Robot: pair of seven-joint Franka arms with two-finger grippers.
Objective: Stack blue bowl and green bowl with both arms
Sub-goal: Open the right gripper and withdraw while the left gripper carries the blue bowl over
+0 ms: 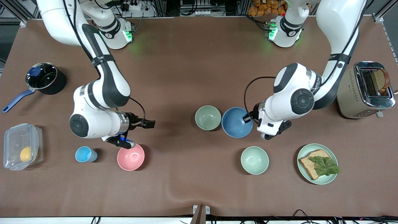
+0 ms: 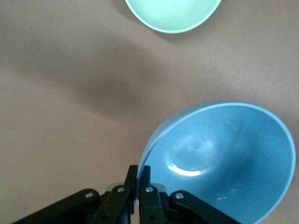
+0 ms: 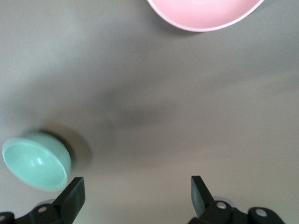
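Observation:
The blue bowl (image 1: 235,123) is held up off the table by my left gripper, mid-table next to the green bowl (image 1: 207,117), which sits toward the right arm's end from it. My left gripper (image 1: 258,127) is at the blue bowl's rim on the side toward the left arm's end. In the left wrist view the left gripper (image 2: 139,179) is shut on the rim of the blue bowl (image 2: 224,163), one finger inside and one outside. My right gripper (image 1: 126,143) hangs open and empty over the edge of the pink bowl (image 1: 131,157). In the right wrist view the right gripper (image 3: 135,191) has only bare table between its fingers.
A paler mint bowl (image 1: 254,160) and a plate with bread and lettuce (image 1: 317,163) lie nearer the front camera. A light-blue cup (image 1: 85,154), a lidded plastic box (image 1: 21,146) and a pot (image 1: 43,77) are at the right arm's end. A toaster (image 1: 365,90) is at the left arm's end.

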